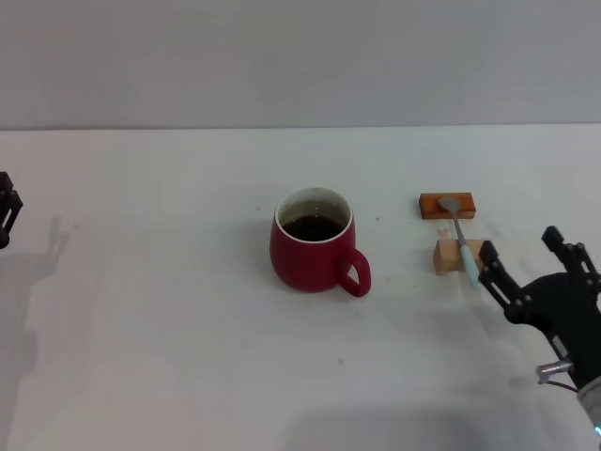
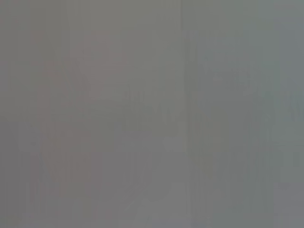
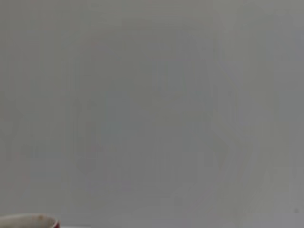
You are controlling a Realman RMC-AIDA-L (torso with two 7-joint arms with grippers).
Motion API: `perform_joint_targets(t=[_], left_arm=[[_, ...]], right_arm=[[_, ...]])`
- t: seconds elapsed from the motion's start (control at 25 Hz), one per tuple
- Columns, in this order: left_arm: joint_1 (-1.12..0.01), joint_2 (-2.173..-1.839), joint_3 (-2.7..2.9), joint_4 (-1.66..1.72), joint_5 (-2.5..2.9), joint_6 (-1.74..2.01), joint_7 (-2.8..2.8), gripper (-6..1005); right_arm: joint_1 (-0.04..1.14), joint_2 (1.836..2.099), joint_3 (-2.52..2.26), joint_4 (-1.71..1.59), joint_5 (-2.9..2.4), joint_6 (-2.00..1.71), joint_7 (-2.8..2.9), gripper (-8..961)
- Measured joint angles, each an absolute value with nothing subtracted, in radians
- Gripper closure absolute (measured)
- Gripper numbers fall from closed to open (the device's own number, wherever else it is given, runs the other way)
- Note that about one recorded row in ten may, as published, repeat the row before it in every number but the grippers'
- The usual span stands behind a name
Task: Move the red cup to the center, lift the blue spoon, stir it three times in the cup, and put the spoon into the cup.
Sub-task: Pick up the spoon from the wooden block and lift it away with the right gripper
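Note:
The red cup [image 1: 315, 246] stands at the middle of the white table, handle toward the front right, with dark liquid inside. A sliver of its rim shows in the right wrist view [image 3: 28, 220]. The blue spoon [image 1: 461, 241] lies to the cup's right, its grey bowl on an orange-brown block [image 1: 447, 205] and its pale blue handle across a tan block [image 1: 456, 256]. My right gripper [image 1: 522, 252] is open, low at the right, just right of the handle's end and touching nothing. My left gripper [image 1: 6, 214] is at the far left edge.
The white table [image 1: 169, 329] runs back to a grey wall. The left wrist view shows only blank grey surface. The two blocks sit close together right of the cup.

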State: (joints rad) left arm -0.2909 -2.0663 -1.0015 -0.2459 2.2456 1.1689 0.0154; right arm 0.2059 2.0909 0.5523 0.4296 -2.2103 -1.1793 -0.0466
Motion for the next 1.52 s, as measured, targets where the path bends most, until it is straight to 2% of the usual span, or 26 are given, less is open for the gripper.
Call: perform_joint_targets(t=[1.52], left_arm=[[-0.293, -2.063, -1.008, -0.245, 2.253, 1.170, 0.015, 144]], right_arm=[[0.208, 2.089, 0.526, 0.466, -2.186, -1.053, 0.021, 130]])
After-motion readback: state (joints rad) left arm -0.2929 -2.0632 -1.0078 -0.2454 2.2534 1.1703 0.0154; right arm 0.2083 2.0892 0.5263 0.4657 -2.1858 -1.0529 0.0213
